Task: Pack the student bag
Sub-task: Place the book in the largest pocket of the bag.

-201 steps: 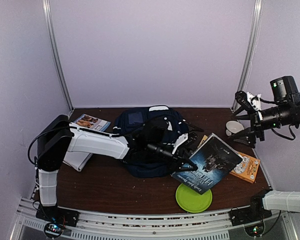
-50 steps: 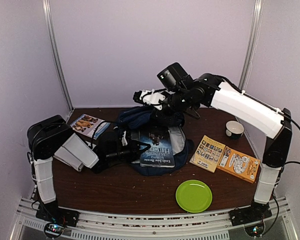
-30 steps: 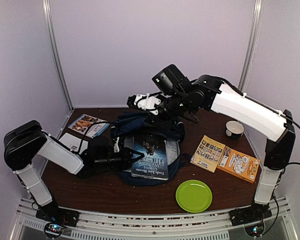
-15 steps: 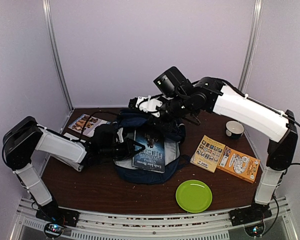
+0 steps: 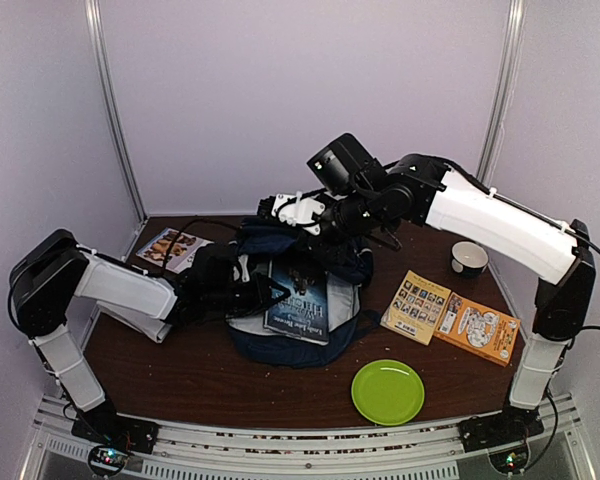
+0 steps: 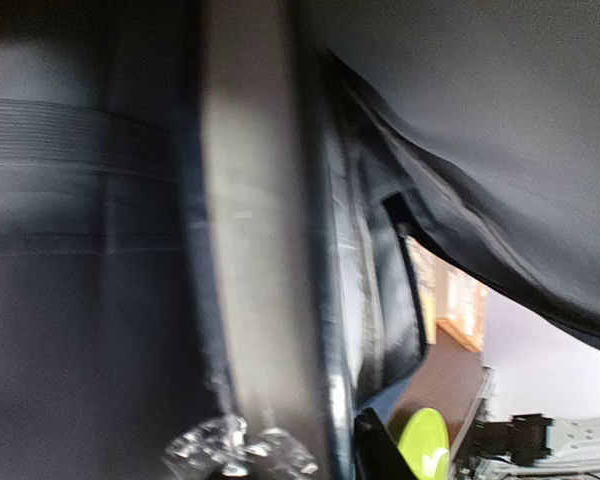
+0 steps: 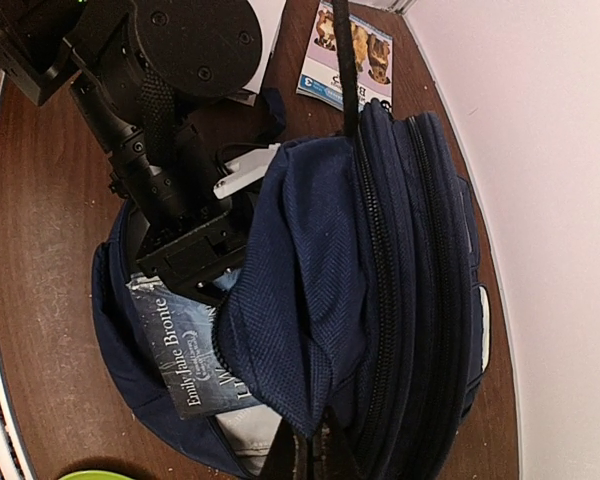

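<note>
Right gripper (image 5: pixel 288 208) hangs over the far side of the table, its fingers closed on a fold of the bag (image 7: pixel 410 240). It holds the navy flap up so the mouth gapes toward the near edge. Directly beneath this hand the bag lies flat on the table, with its light lining showing.

Left gripper (image 7: pixel 198 255) sits in that opening from the left, below the raised flap. I cannot tell whether its fingers are spread or clamped, because fabric and its own body hide them. Just ahead of the left gripper a dark book (image 5: pixel 300 300) lies on the lining, roughly half inside the mouth, with its lower end uncovered.

Packing looks to be at an early stage, with one book partly in and not yet fully seated. Well to the right of both hands, outside the bag, lie two printed cards (image 5: pixel 450 315), a plate (image 5: pixel 388 392) and a cup (image 5: pixel 468 258). A leaflet (image 5: pixel 170 247) lies behind the left arm. The bag has not been closed yet.
</note>
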Tool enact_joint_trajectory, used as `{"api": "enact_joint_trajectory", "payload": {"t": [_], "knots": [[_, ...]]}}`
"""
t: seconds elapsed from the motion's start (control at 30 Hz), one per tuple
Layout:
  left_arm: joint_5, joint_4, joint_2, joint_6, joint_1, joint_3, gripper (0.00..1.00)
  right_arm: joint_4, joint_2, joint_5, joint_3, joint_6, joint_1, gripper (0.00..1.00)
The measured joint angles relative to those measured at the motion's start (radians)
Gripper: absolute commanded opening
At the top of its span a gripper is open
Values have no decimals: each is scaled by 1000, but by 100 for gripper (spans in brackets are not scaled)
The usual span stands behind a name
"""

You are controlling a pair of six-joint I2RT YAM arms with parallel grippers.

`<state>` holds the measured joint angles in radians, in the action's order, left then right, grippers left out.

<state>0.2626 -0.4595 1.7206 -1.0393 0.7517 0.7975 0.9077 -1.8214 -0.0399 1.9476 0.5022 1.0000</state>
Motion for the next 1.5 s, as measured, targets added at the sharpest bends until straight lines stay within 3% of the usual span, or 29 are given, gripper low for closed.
{"api": "enact_joint_trajectory", "payload": {"t": [0.1,0.43,0.7,0.93,1.1,1.5], "knots": [[-66,67,-6,39,-4,7,40,0,0,3,0,1,0,0],[-187,256,-74,130,-11,6,49,0,0,3,0,14,3,0],[-238,319,-122,187,-13,-18,39,-1,-1,2,0,18,7,0],[-245,285,10,208,-15,85,39,-2,-4,5,0,18,6,0],[-308,304,4,217,4,95,41,-1,-6,7,0,18,6,0],[-461,453,-281,460,186,0,42,1,-7,7,0,22,7,0]]}}
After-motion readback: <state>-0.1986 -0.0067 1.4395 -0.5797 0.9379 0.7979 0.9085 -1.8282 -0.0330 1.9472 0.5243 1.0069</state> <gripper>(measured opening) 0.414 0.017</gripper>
